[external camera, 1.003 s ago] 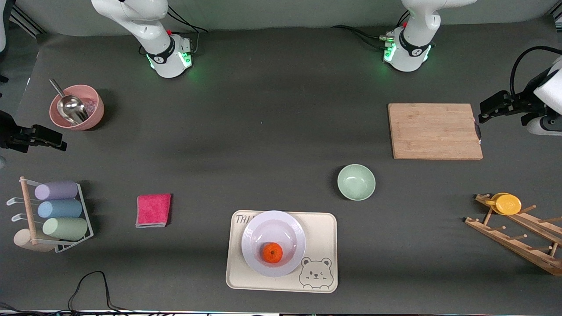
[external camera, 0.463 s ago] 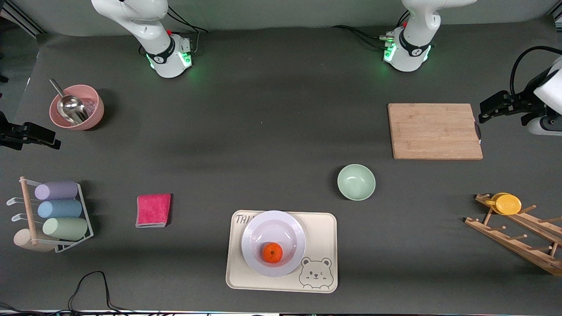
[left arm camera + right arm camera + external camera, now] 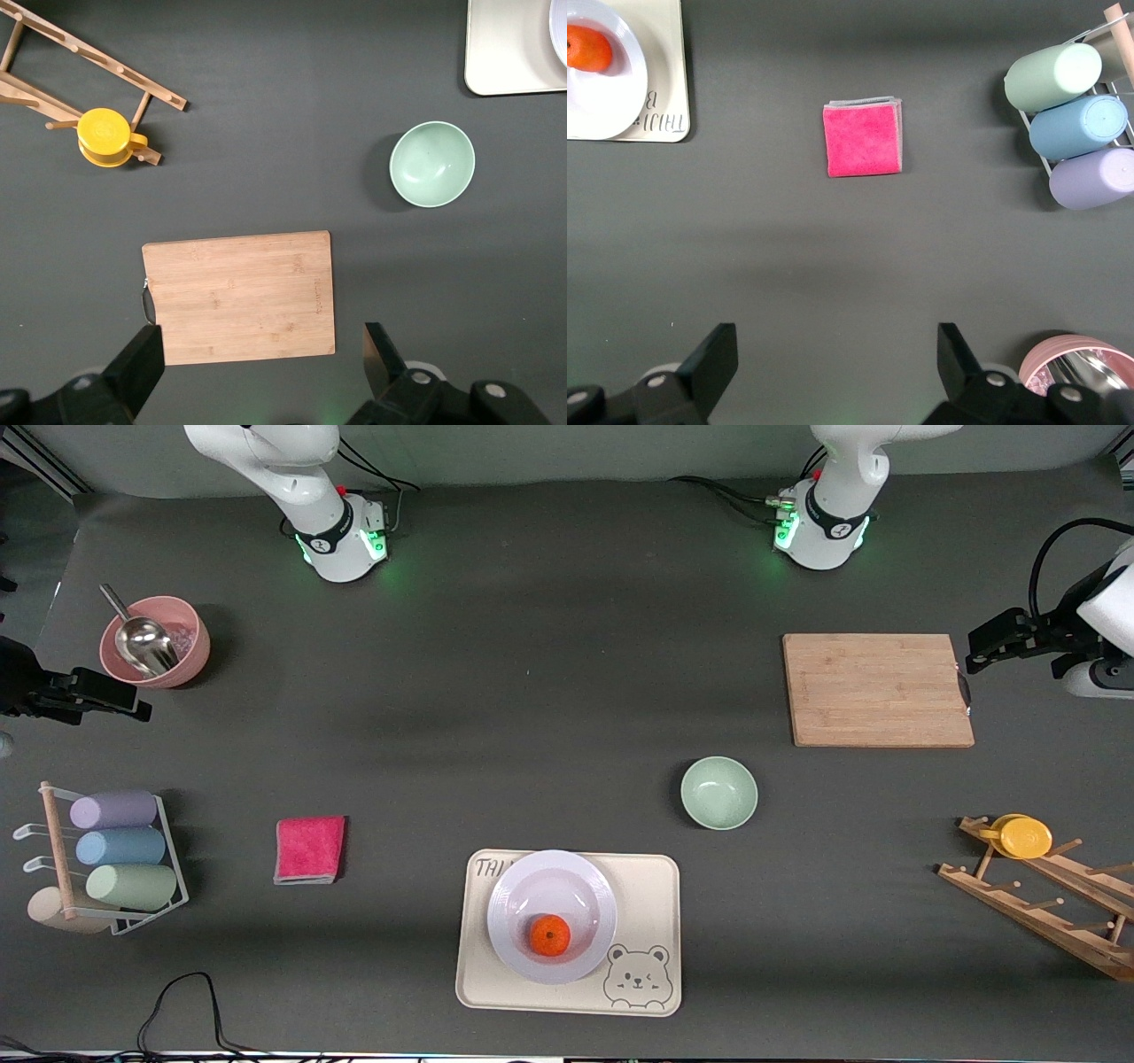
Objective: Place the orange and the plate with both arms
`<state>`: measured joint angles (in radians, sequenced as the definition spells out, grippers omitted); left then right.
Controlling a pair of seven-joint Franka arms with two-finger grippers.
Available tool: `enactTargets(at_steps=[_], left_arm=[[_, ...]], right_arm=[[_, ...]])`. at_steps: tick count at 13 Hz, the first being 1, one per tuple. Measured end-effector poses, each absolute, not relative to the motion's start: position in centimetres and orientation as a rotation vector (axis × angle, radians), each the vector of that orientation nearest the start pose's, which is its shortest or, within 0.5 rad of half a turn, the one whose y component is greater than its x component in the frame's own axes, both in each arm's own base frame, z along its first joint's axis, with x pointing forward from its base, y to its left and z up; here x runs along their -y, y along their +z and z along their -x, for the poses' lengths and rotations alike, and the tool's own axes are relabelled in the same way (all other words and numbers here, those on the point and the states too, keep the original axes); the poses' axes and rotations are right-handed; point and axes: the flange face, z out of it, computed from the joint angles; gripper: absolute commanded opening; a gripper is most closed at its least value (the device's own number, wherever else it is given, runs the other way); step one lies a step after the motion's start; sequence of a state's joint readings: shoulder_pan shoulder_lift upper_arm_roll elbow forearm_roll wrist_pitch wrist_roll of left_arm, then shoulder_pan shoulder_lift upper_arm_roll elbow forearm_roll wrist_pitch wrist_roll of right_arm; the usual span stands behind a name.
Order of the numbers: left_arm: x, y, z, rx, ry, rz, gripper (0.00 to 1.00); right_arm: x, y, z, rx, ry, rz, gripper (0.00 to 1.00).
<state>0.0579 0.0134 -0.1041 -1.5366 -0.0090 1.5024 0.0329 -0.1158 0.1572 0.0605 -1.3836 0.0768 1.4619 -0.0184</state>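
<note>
The orange [image 3: 550, 936] lies in the white plate [image 3: 586, 879], on the side nearer the front camera. The plate sits on the cream bear-printed tray [image 3: 651, 895] near the table's front edge. The right wrist view shows the orange [image 3: 585, 49] and part of the plate [image 3: 616, 99]. The left wrist view shows only a sliver of the plate [image 3: 561, 35]. My left gripper [image 3: 979, 651] is open and empty, high over the cutting board's end [image 3: 261, 347]. My right gripper [image 3: 120, 701] is open and empty, high beside the pink bowl [image 3: 835, 343].
A wooden cutting board [image 3: 877, 689] and a pale green bowl [image 3: 718, 793] lie toward the left arm's end. A wooden rack with a yellow cup [image 3: 1025, 837] stands there too. A pink cloth [image 3: 310, 849], a pink bowl with a scoop [image 3: 155, 642] and a cup rack [image 3: 115, 850] are toward the right arm's end.
My right gripper drifted toward the table's edge, then came back a little inward over the table. The left arm, the orange and the plate have not moved.
</note>
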Motion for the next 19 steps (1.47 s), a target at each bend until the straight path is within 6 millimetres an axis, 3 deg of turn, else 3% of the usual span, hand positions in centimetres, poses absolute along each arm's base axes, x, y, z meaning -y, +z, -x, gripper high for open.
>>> enactTargets(at_steps=[8, 19], left_arm=[[2.6, 62.7, -55.1, -0.125, 0.075, 3.148, 1.00], [2.6, 62.7, -55.1, -0.126, 0.075, 3.148, 1.00]], right_arm=[[0.6, 61.6, -58.0, 0.011, 0.136, 3.075, 1.00], [0.7, 61.5, -56.6, 0.001, 0.112, 3.082, 1.00]])
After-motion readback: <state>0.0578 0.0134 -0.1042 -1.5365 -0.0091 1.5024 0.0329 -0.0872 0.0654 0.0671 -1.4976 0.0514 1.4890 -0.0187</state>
